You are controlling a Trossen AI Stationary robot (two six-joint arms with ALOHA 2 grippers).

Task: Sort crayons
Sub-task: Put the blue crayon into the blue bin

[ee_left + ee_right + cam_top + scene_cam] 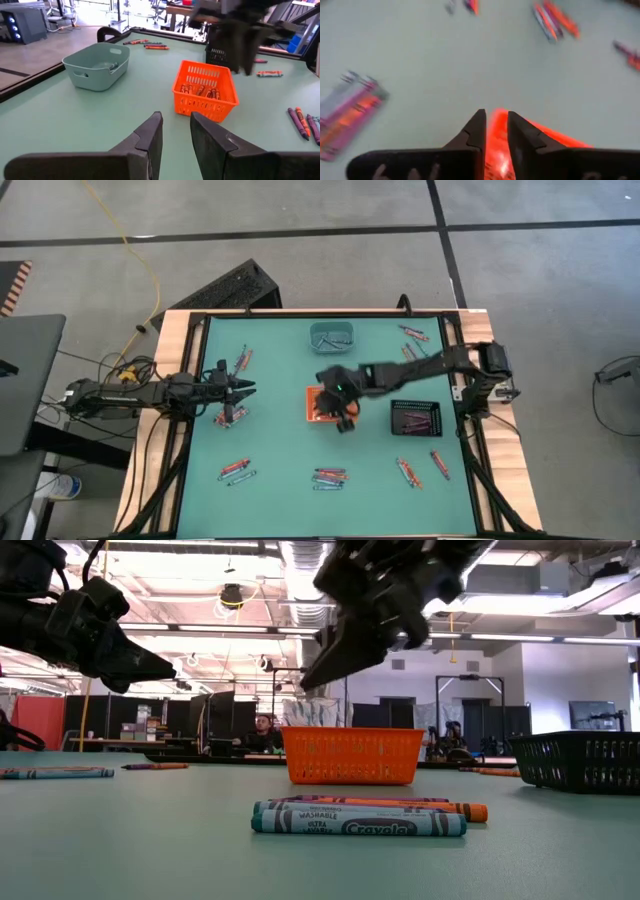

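Crayons [200, 92] lie inside the orange tray [322, 403] while my right claw [346, 420] hangs just above that tray's edge, fingers slightly parted and gripping nothing I can see.

Orange tray [318, 404], teal tray [332, 336], black tray [415, 419], green table [280, 450]

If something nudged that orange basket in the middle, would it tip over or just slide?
Probably slide. The orange basket sits low and wide on the smooth table, so tipping looks unlikely. Its thin mesh walls and the few crayons inside suggest it is light and easily shoved.
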